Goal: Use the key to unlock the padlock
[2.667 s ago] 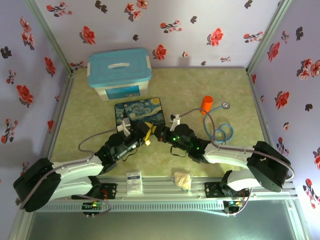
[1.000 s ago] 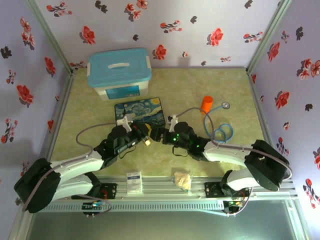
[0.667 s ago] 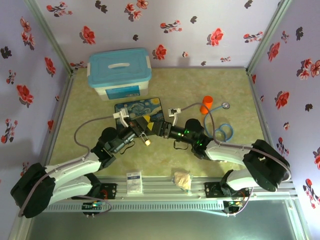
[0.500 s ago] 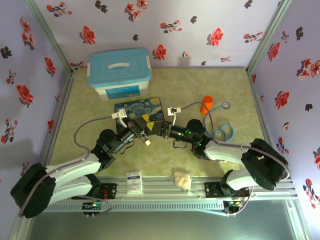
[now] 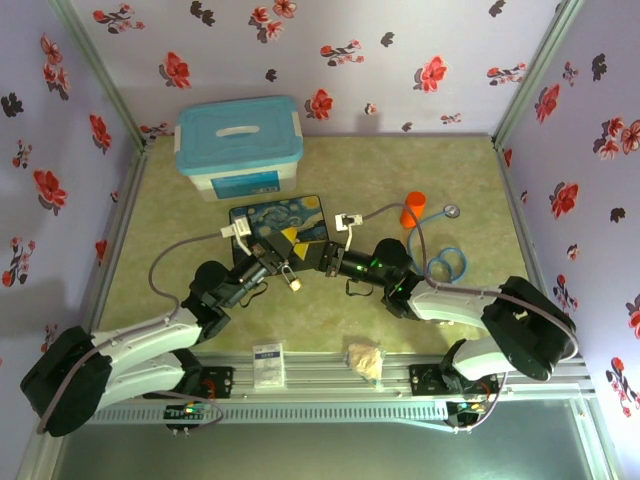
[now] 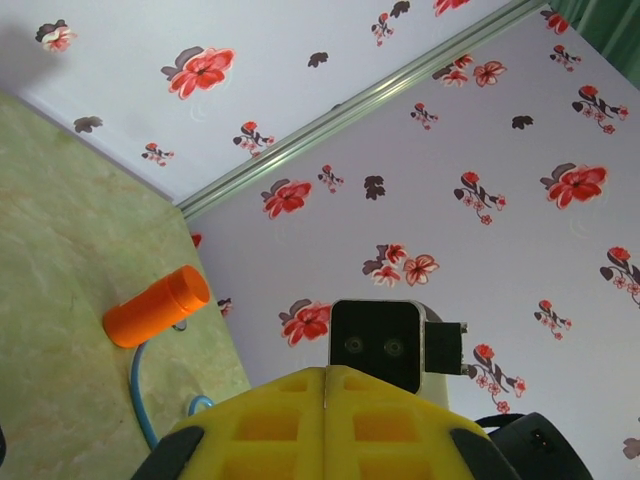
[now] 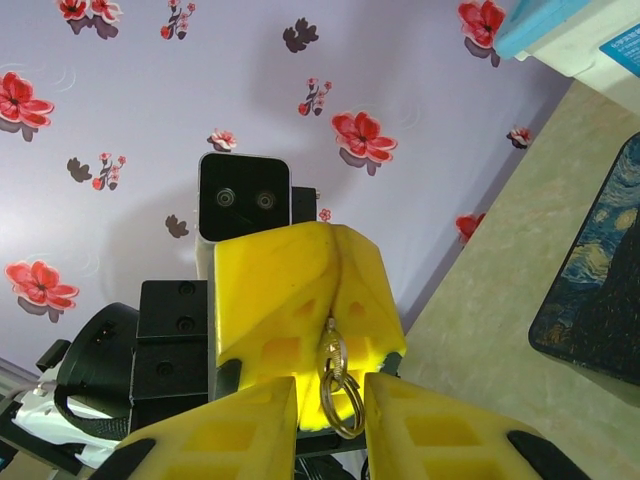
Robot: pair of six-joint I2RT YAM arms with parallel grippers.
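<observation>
In the left wrist view, the left gripper [image 6: 325, 398] is seen with its yellow jaws pressed flat together, only a thin seam between them. In the right wrist view, a thin metal sliver is seen caught along that seam; it is probably the key [image 7: 334, 285], though it is too slight to be made out with certainty. Small silver rings [image 7: 341, 395] are hung from the end of the sliver. The right gripper [image 7: 330, 405] is held directly facing the left one, its jaws apart, and the rings are seen in the gap between them.

From above, the two grippers are seen meeting tip to tip over the near edge of a dark painted mat [image 5: 262, 215]. The padlock [image 5: 295, 286] is found just on the near side of that meeting point, on the tabletop [image 5: 400, 160], with its silver U-shaped shackle in view. Its brass body is seen apart from both grippers.

An orange cylinder [image 5: 413, 208] is stood to the right of the mat, with a coiled blue cable [image 5: 450, 265] beside it. A blue-lidded box [image 5: 240, 140] is set at the far left corner.
</observation>
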